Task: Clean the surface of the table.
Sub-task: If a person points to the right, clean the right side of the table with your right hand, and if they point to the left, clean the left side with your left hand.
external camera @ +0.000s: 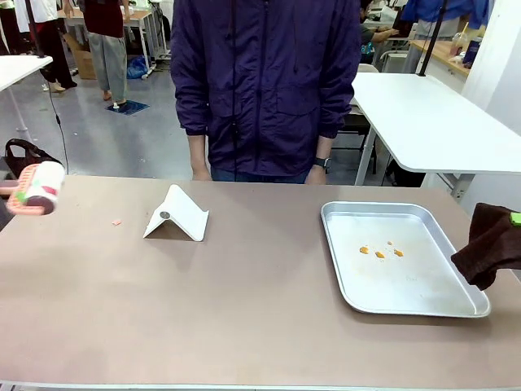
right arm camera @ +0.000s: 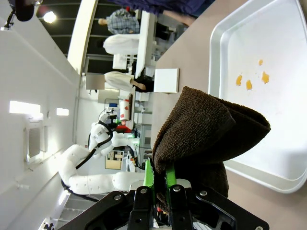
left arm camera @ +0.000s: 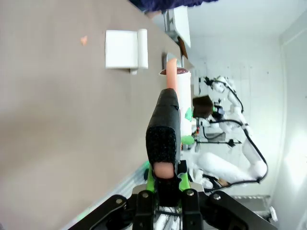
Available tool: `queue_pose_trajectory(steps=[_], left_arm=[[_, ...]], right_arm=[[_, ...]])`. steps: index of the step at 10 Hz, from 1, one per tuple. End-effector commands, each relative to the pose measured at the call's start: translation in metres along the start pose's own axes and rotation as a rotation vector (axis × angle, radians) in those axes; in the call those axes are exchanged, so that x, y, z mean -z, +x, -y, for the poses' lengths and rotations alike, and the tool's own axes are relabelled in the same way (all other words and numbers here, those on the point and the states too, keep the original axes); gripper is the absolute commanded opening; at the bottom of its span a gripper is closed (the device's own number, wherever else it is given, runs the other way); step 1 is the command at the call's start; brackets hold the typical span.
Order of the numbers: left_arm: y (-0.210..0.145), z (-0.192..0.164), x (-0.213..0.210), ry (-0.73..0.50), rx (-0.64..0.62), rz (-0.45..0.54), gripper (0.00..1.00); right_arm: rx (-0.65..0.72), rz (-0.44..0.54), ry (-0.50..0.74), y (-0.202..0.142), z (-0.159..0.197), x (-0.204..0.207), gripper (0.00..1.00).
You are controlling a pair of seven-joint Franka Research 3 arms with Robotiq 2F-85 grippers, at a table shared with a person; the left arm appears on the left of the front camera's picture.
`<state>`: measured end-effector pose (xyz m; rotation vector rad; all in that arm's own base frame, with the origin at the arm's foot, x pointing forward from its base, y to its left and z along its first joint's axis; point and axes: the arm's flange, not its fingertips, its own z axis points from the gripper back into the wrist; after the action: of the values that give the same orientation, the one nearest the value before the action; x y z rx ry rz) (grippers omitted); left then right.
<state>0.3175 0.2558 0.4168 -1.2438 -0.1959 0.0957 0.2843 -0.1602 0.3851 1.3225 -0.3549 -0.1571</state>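
Wiping not yet begun: left pincer (left arm camera: 164, 168) clamps a roller (external camera: 39, 189), right pincer (right arm camera: 161, 184) a cloth (external camera: 491, 244), at either end of the surface (external camera: 244, 318) below. Next, I judge, lower the roller onto the crumb (external camera: 116, 222).

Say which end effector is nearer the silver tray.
Right. The right end effector holds a cloth beside the tray; the left end effector is across the table.
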Motion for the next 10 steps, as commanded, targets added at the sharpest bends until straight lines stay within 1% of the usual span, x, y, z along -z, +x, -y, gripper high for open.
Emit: queue_pose_trajectory(steps=[1, 3, 4, 10], left_arm=[[-0.012, -0.015, -0.038, -0.022, -0.007, -0.079, 0.2], [-0.032, -0.033, -0.054, -0.061, 0.022, -0.056, 0.2], [-0.022, -0.015, -0.036, -0.017, -0.031, -0.048, 0.2], [-0.022, -0.015, -0.036, -0.017, -0.031, -0.048, 0.2]], right_arm=[[0.006, -0.01, 0.002, -0.002, -0.007, -0.002, 0.0], [0.006, -0.01, 0.002, -0.002, -0.007, -0.002, 0.0], [0.006, -0.01, 0.002, -0.002, -0.007, -0.002, 0.0], [0.006, -0.01, 0.002, -0.002, -0.007, -0.002, 0.0]])
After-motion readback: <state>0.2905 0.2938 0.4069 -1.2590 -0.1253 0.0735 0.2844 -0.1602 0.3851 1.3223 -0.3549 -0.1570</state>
